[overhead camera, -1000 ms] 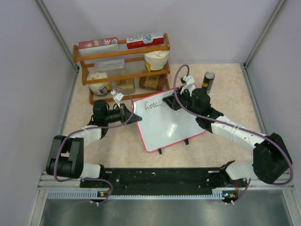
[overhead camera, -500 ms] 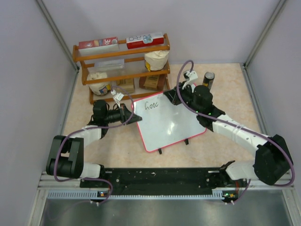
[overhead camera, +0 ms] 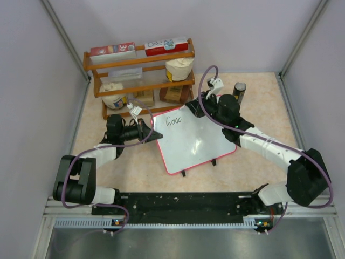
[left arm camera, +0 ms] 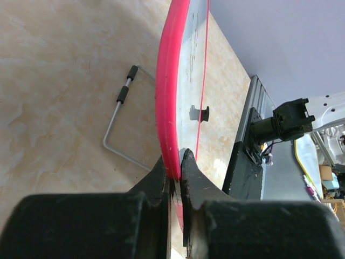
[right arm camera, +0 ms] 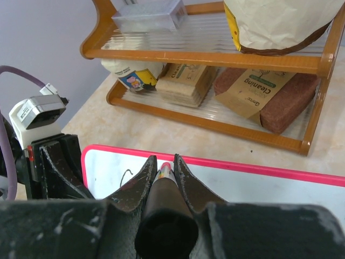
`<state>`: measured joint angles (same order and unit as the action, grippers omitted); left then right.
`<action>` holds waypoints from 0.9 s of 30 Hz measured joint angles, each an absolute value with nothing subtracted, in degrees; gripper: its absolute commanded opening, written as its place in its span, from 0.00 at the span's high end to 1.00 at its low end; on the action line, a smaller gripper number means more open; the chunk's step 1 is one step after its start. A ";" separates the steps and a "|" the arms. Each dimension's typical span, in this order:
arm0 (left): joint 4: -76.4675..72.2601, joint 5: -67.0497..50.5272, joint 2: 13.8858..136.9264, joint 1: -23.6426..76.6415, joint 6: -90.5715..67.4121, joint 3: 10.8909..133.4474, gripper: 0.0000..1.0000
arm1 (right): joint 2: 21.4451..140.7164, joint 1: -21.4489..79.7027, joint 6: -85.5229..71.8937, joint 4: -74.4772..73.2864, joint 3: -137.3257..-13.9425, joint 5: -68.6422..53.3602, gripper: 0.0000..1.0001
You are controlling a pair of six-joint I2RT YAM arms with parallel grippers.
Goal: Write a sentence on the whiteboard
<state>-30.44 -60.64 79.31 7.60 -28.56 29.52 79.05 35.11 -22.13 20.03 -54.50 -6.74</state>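
Whiteboard point(overhead camera: 191, 137) sits tilted on clip feet, mid counter point(overhead camera: 264, 102), in front of wooden rack point(overhead camera: 140, 75). Sentence point(overhead camera: 173, 120) at top-left, reads "Gooc". Board likely light, stiff, glossy — apt to skid under pen pressure; frame edge is best hold. Left pincer point(left arm camera: 173, 167) clenched on left frame edge. Right pincer point(right arm camera: 163, 163) clenched on marker point(right arm camera: 164, 221) at board's top edge — tip contact hidden; right wrist view shows only one stroke.

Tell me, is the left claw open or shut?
Shut on the whiteboard: in the left wrist view the left claw has its two fingers pinching the board's edge between them.
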 measured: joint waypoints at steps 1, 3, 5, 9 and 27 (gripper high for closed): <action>-30.44 -60.64 79.31 7.60 -28.56 29.52 1.00 | 79.07 35.11 -22.13 20.08 -54.41 -6.74 1.00; -30.44 -60.64 79.31 7.60 -28.56 29.52 1.00 | 79.05 35.11 -22.13 20.16 -54.37 -6.74 1.00; -30.44 -60.64 79.31 7.60 -28.56 29.52 1.00 | 79.05 35.11 -22.13 20.18 -54.26 -6.74 1.00; -30.39 -60.60 79.31 7.60 -28.56 29.52 1.00 | 79.05 35.11 -22.13 20.32 -53.71 -6.74 1.00; -30.06 -60.38 79.31 7.60 -28.56 29.50 1.00 | 77.12 35.11 -22.11 20.95 -49.78 -7.29 1.00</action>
